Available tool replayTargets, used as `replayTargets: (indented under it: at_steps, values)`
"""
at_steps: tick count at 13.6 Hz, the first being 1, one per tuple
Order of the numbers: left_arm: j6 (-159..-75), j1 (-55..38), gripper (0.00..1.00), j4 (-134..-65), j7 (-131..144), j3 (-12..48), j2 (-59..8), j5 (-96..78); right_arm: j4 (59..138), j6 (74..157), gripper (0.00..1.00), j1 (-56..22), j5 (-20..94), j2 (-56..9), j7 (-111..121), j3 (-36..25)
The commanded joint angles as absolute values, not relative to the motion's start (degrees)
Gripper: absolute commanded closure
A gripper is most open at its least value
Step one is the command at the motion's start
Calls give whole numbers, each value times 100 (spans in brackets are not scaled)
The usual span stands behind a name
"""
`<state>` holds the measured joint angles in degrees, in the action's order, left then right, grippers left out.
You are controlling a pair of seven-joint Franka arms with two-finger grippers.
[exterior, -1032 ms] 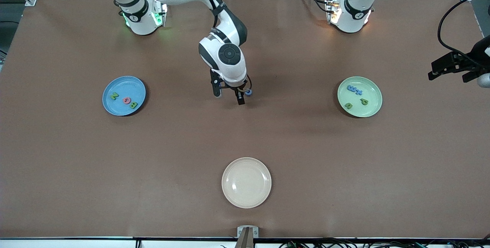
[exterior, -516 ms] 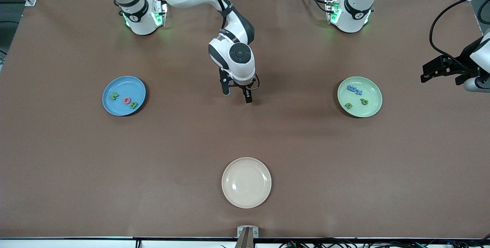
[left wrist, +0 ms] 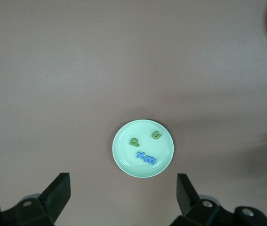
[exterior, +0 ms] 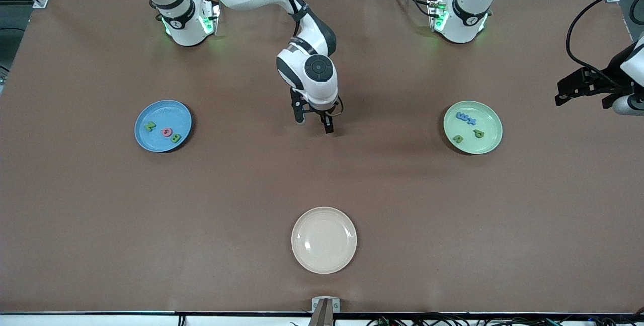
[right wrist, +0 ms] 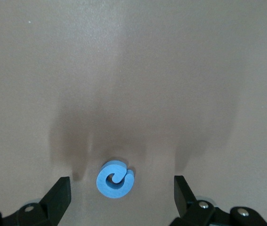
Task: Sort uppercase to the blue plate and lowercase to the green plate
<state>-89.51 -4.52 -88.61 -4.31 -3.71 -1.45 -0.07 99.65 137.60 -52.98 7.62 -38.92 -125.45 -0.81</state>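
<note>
A blue G (right wrist: 115,179) lies flat on the brown table near the middle. My right gripper (right wrist: 122,197) hangs open just over it, one finger on each side, neither touching; in the front view this gripper (exterior: 314,122) hides the letter. The blue plate (exterior: 166,109), toward the right arm's end, holds a green N (exterior: 150,126), a pink Q (exterior: 167,132) and a green B (exterior: 175,138). The green plate (exterior: 485,114) holds a blue m (exterior: 462,115), a blue x (exterior: 472,121), a green p (exterior: 478,134) and a green u (exterior: 458,139). My left gripper (exterior: 583,87) waits open, high beside that plate (left wrist: 124,146).
An empty cream plate (exterior: 324,240) sits near the table's front edge, closest to the front camera. Both arm bases stand along the table's edge farthest from the front camera. Cables hang by the left gripper at the table's end.
My right gripper has shifted a little toward the left arm's end and now covers the blue G, which showed beside it a second ago. The left gripper drifted slightly.
</note>
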Motion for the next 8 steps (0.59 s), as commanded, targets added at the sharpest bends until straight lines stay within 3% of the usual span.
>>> replayTargets:
  at_steps: [1,5,8]
  values:
    - [-8859,-483,1,-8868,-431,-431,-44,-105,9853,13939,4,-5432,650,-4060,-12744,-167]
    - [-8859,-343,1,-8929,-422,-361,61,-114,9853,13983,6,-5493,616,-4104,-12762,-167]
    - [-8851,-123,1,-9044,-422,-115,149,-114,9853,13983,17,-5520,502,-4104,-12762,-167]
